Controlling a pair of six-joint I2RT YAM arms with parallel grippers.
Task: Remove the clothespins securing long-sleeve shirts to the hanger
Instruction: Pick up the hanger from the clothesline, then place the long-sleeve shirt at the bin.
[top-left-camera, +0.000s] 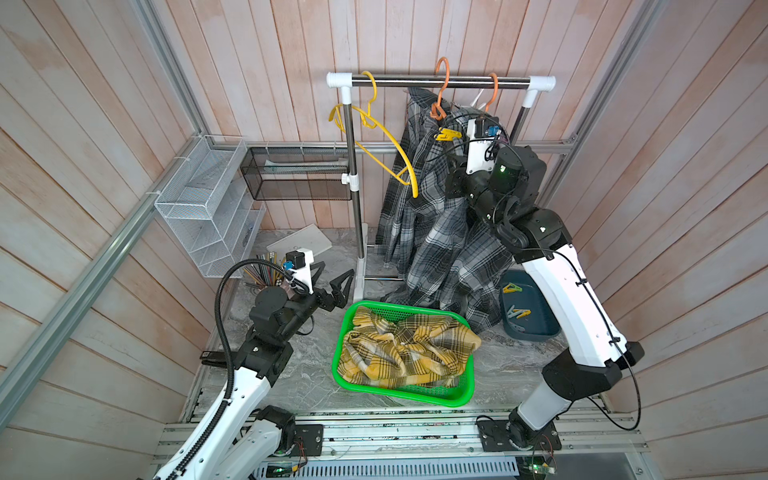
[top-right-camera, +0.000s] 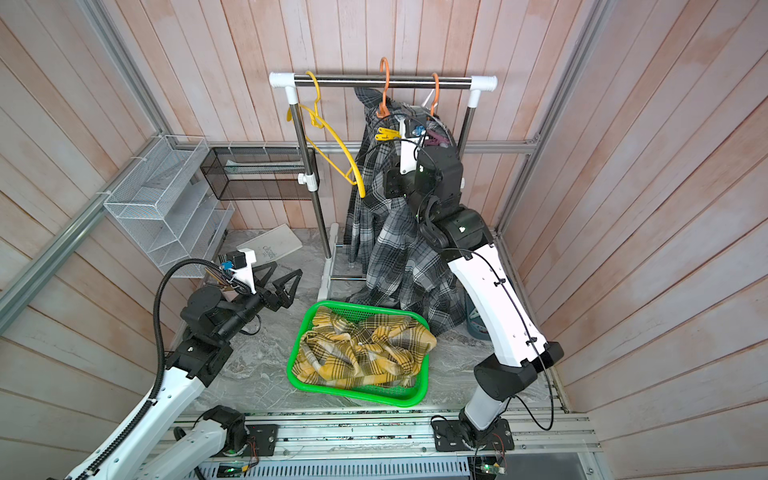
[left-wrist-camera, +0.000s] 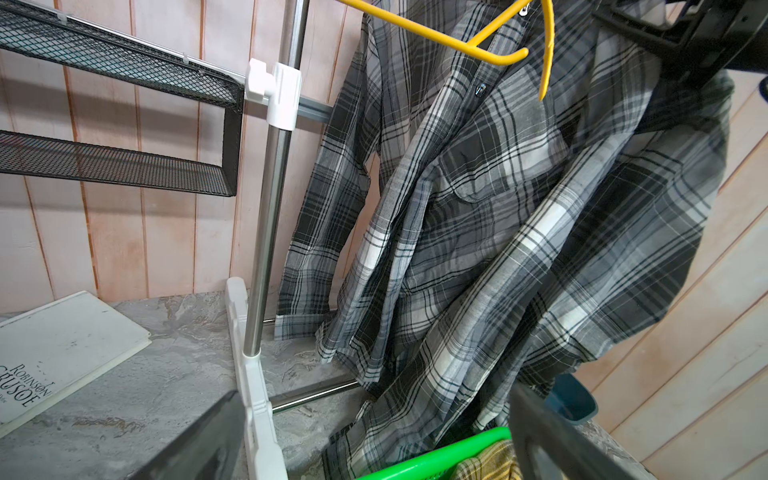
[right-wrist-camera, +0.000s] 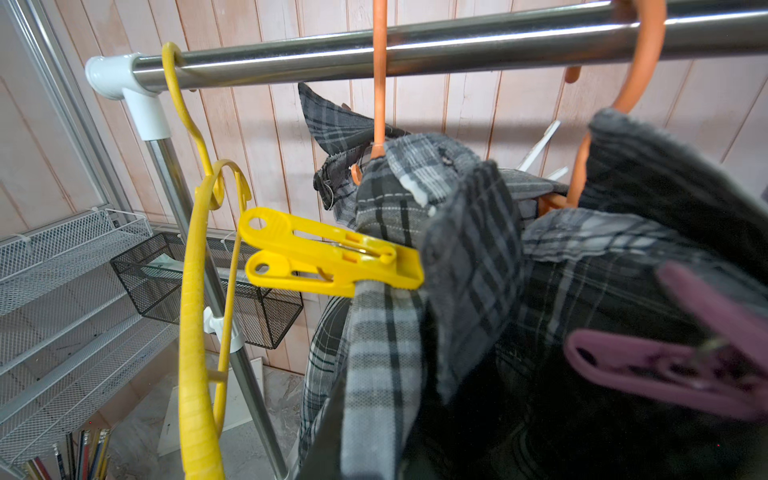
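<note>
Two grey checked long-sleeve shirts (top-left-camera: 436, 232) hang on orange hangers (top-left-camera: 442, 83) from the rack's rail. A yellow clothespin (right-wrist-camera: 328, 257) grips one shirt's shoulder, and a mauve clothespin (right-wrist-camera: 665, 361) sits on the shirt beside it. My right gripper (right-wrist-camera: 395, 415) is raised to these shoulders, with plaid cloth lying between its jaws, shut on it. The yellow plaid shirt (top-left-camera: 407, 349) lies crumpled in the green basket (top-left-camera: 345, 332). Low at the left my left gripper (top-left-camera: 330, 276) stands wide open and holds nothing, facing the rack's post.
An empty yellow hanger (top-left-camera: 386, 137) hangs tilted at the rail's left end. A blue bin (top-left-camera: 536, 332) behind the right arm holds loose yellow and teal pegs (top-left-camera: 515, 312). White (top-left-camera: 203, 199) and black (top-left-camera: 299, 174) mesh shelves, a book (top-left-camera: 303, 243) and pencils (top-left-camera: 262, 270) fill the back left.
</note>
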